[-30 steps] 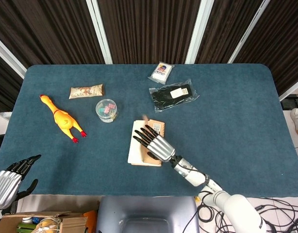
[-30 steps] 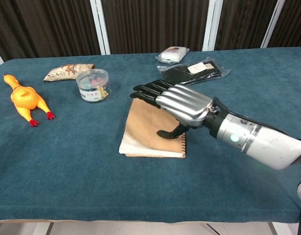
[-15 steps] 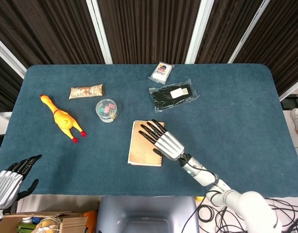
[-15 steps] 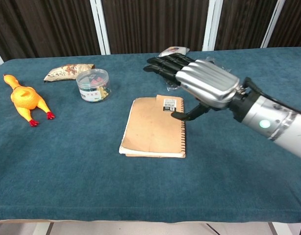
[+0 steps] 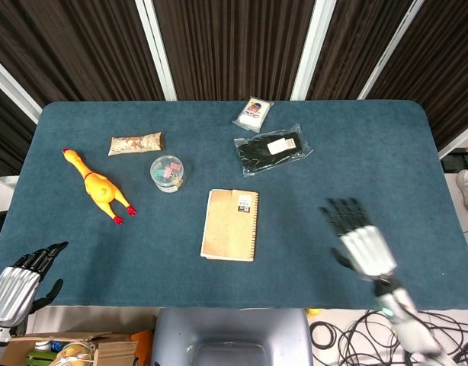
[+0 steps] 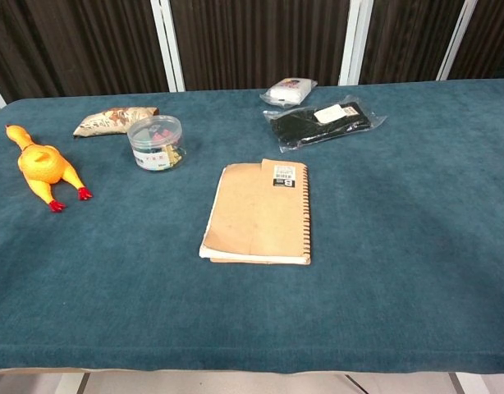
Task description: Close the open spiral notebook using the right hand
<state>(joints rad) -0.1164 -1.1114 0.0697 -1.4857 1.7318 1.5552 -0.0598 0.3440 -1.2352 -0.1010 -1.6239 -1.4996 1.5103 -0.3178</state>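
Observation:
The spiral notebook (image 5: 230, 224) (image 6: 258, 215) lies closed and flat in the middle of the table, its brown cover up and its spiral binding along the right edge. My right hand (image 5: 360, 244) hovers well to the right of it near the table's front edge, fingers spread, holding nothing; the chest view does not show it. At the bottom left corner of the head view, off the table, my left hand (image 5: 17, 280) hangs with nothing in it.
A yellow rubber chicken (image 5: 97, 186) (image 6: 43, 167) lies at the left. A snack packet (image 5: 135, 142), a small clear tub (image 5: 167, 173) (image 6: 156, 142), a black packaged item (image 5: 270, 151) (image 6: 322, 123) and a white packet (image 5: 253, 113) sit further back.
My right hand lifted off the notebook and swung away to the right, leaving the chest view. The notebook stays closed where it lay.

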